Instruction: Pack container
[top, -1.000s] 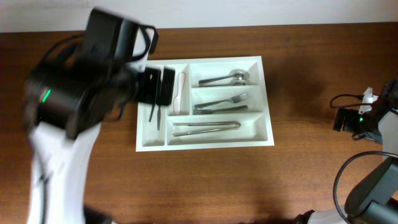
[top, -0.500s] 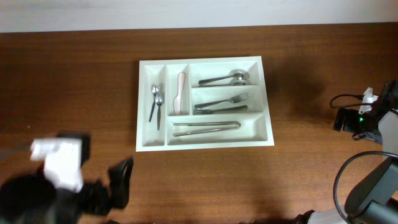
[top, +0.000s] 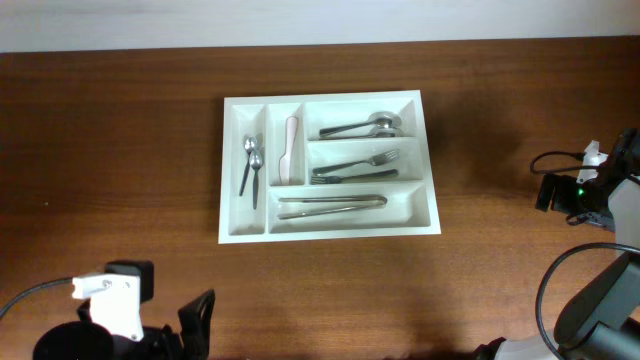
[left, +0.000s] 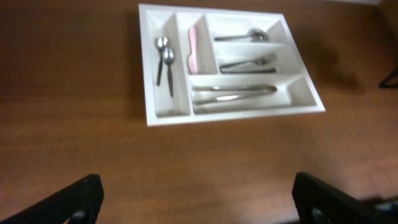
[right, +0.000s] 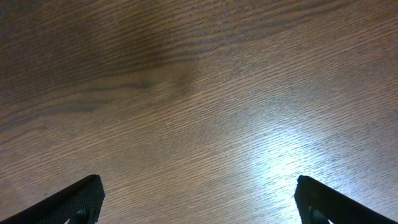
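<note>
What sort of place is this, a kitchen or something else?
Probably a robotics lab workbench, not a kitchen. A bare wooden table stands against a plain white wall. It holds only a white cutlery tray of sorted cutlery. A cabled right arm and left arm sit at its edges.

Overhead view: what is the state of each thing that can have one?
container: flat on the table, all five compartments occupied
small spoons: lying in the leftmost upright compartment
pale knife: lying in the second upright compartment
left gripper: open, empty, apart from the container
right gripper: open, empty, over bare table
</note>
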